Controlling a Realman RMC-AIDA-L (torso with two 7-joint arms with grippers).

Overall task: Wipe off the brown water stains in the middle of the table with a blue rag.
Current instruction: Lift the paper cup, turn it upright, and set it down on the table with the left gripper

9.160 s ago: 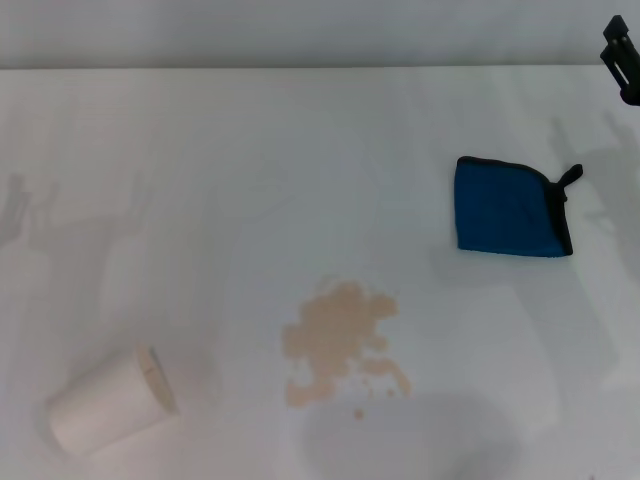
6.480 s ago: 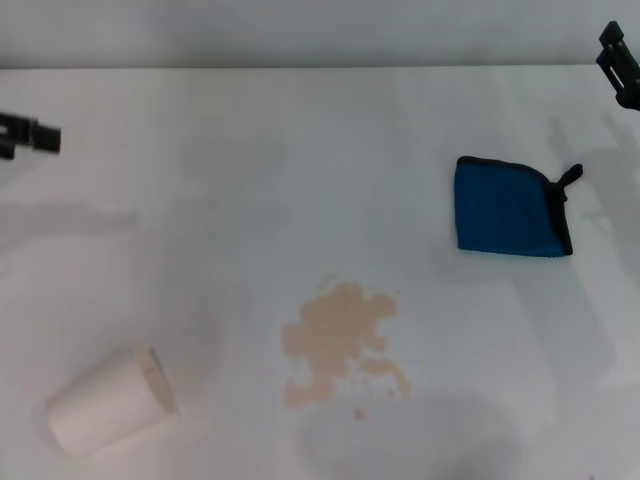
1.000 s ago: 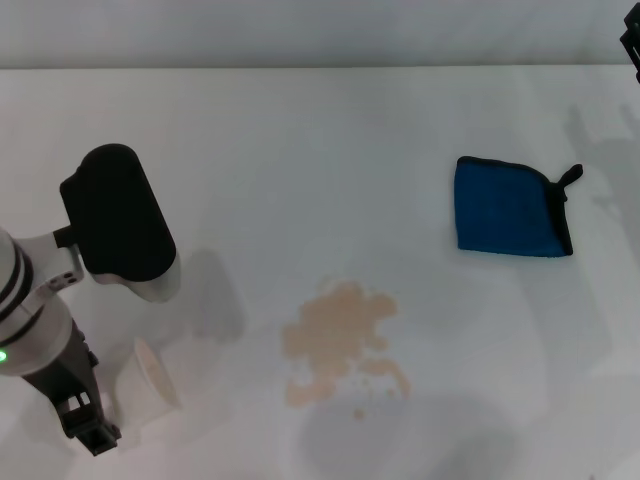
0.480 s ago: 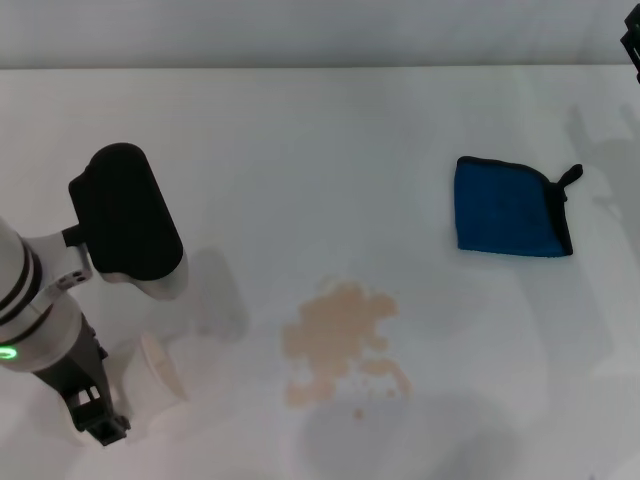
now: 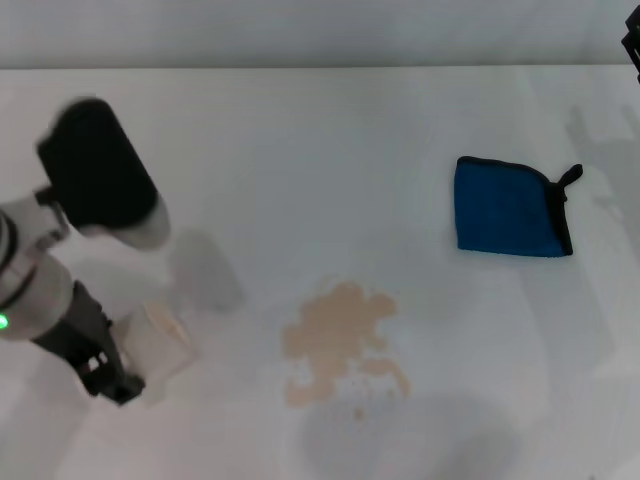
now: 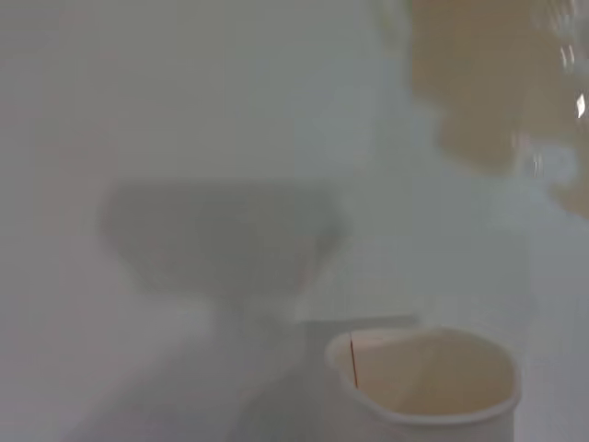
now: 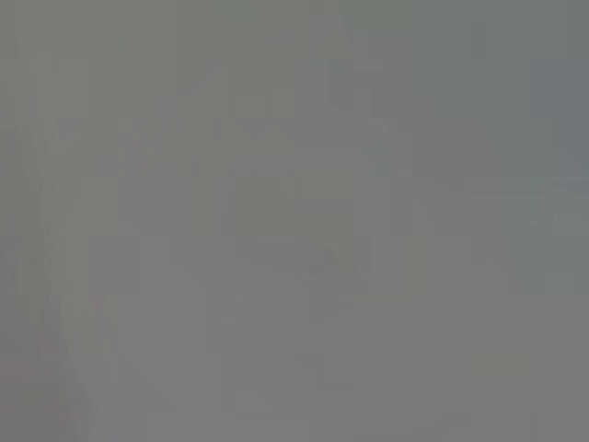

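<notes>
I've got the small square bright-blue rag with black edging point(image 5: 510, 207) lying flat toward two o'clock on the table, its short black corner loop point(image 5: 570, 177) sticking out at its far right corner. It looks soft, light and limp to me, so I'd pinch it from above near the black-edged side or by that loop, expecting it to drape and fold once lifted. The light tan, blotchy brown water stains point(image 5: 342, 340) sit near the middle, well apart from the rag toward seven o'clock of it, with small droplets at the near edge.

My left gripper point(image 5: 112, 378) is down at eight o'clock, right against the white paper cup point(image 5: 157, 340); I judge it has the cup, though the fingers themselves are hard to read, so I cannot tell for sure. The left wrist camera shows the cup's open mouth point(image 6: 433, 373) with stain beyond. My right gripper point(image 5: 632, 45) is only a black sliver at the far right edge, one o'clock; it is open.

The plain white matte tabletop point(image 5: 300, 150) is smooth, with plenty of room around the rag.
</notes>
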